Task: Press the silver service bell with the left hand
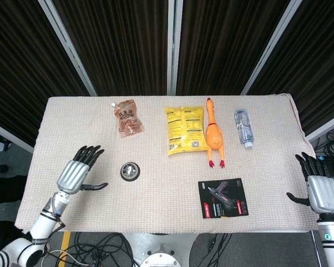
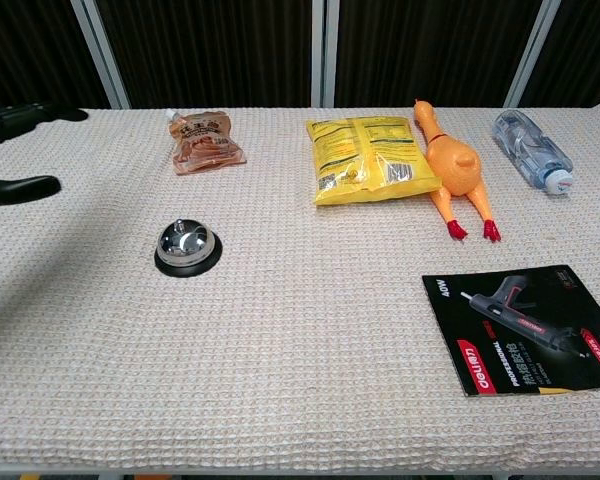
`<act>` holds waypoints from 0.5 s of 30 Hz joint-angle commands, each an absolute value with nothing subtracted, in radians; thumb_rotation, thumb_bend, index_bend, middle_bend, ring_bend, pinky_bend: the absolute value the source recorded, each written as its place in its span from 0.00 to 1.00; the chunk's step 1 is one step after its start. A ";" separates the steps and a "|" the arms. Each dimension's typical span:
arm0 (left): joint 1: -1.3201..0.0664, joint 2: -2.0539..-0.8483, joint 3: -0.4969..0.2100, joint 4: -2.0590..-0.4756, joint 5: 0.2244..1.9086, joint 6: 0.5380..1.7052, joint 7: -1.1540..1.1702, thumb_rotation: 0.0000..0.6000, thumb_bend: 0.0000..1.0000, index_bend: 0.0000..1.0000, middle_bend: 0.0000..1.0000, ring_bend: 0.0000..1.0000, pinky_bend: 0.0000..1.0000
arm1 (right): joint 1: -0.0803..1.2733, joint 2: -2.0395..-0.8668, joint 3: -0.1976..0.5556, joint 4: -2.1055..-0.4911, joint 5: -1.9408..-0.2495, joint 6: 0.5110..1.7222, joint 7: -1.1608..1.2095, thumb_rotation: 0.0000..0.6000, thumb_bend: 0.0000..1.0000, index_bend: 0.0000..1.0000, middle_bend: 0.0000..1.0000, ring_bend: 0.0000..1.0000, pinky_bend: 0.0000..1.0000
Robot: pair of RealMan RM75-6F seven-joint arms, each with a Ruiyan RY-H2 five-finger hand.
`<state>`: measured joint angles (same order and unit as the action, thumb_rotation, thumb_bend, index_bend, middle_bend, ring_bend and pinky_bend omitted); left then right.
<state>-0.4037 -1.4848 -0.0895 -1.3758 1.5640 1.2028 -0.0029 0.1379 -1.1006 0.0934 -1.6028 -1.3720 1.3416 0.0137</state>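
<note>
While its empty left hand [image 1: 78,173] hovers with fingers spread beside the silver service bell [image 1: 130,171], it should centre over the button, then press straight down.

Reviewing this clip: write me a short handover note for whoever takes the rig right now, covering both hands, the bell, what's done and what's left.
Left hand: open, fingers spread, over the table's left part, beside the silver service bell but apart from it, holding nothing.
Right hand: open, off the table's right edge, holding nothing.
Bell: upright on the cloth, left of centre, nothing touching it.
Done: left hand is brought near the bell.
Left: carry the left hand over the bell and press its top button.
</note>
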 commanded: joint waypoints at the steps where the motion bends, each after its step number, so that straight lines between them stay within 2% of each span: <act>1: -0.453 -1.523 -0.106 -1.377 1.561 1.156 0.003 0.10 0.00 0.03 0.00 0.00 0.00 | 0.137 -1.102 0.095 -1.598 -1.368 1.340 0.019 1.00 0.00 0.00 0.00 0.00 0.00; 15: -0.581 -1.697 -0.114 -1.306 1.506 1.010 0.005 0.10 0.00 0.03 0.00 0.00 0.00 | 0.133 -1.089 0.098 -1.590 -1.358 1.333 0.058 1.00 0.00 0.00 0.00 0.00 0.00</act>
<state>-0.5686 -1.6817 -0.1106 -1.3195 1.5165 1.0244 0.0080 0.1325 -1.0890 0.0981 -1.5896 -1.3580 1.3337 0.0574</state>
